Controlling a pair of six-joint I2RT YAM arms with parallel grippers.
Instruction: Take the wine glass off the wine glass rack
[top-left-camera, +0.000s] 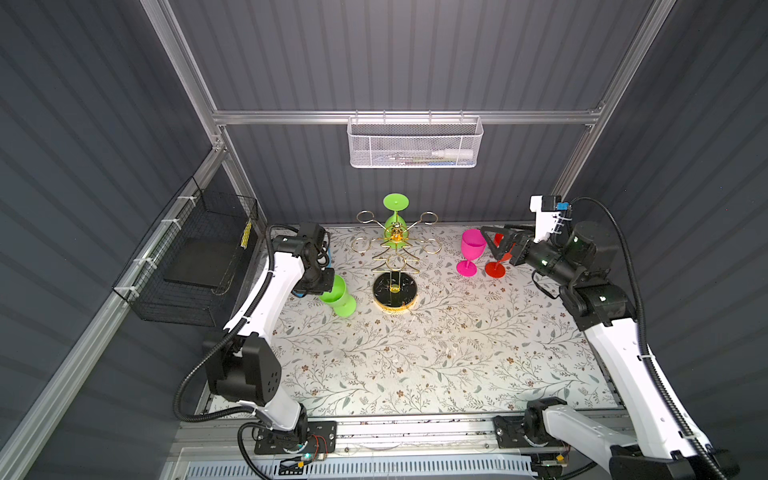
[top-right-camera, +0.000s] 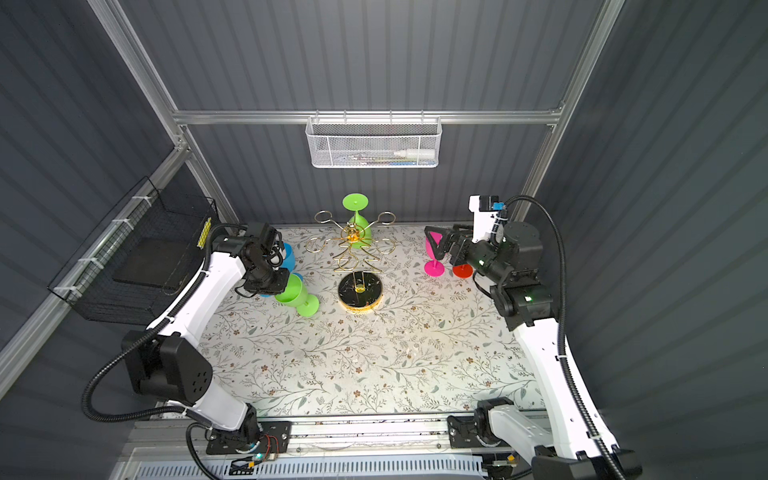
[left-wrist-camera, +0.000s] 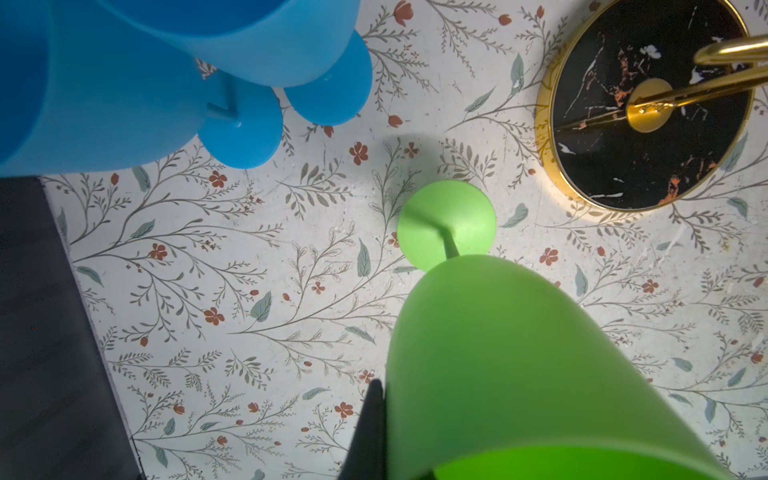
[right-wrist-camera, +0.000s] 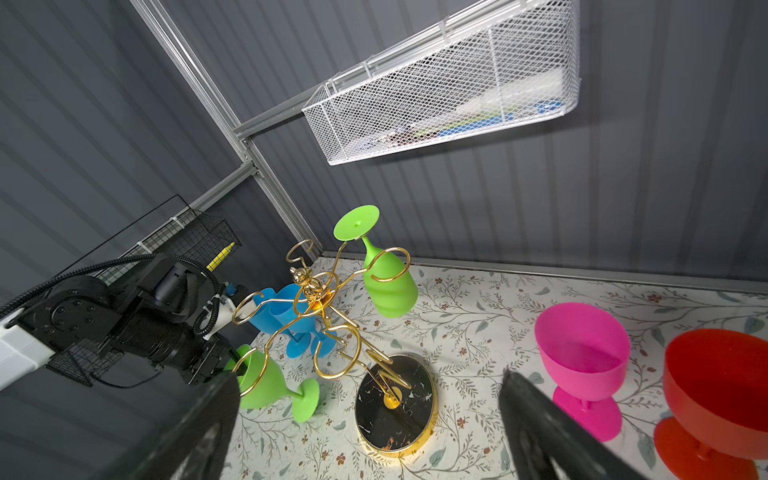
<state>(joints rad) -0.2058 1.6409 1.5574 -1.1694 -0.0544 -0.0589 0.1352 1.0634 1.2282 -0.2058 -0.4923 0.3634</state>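
Top views: left gripper (top-left-camera: 327, 284) pinches the rim of a tilted green wine glass (top-left-camera: 337, 296) beside the wine glass rack (top-left-camera: 392, 293); right gripper (top-left-camera: 498, 248) spread wide, empty. Right wrist view: second green glass (right-wrist-camera: 388, 286) hangs inverted on the rack.

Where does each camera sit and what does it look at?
Both top views: high above the front, looking down on the table; left arm and right arm show.
Left wrist: on the left arm, looking down at the table; one finger of the left hand beside the held green glass.
Right wrist: on the right arm, looking across at the wine glass rack and left arm; open right hand shows.
Shared: both wrist views show the rack's black base and held green glass.
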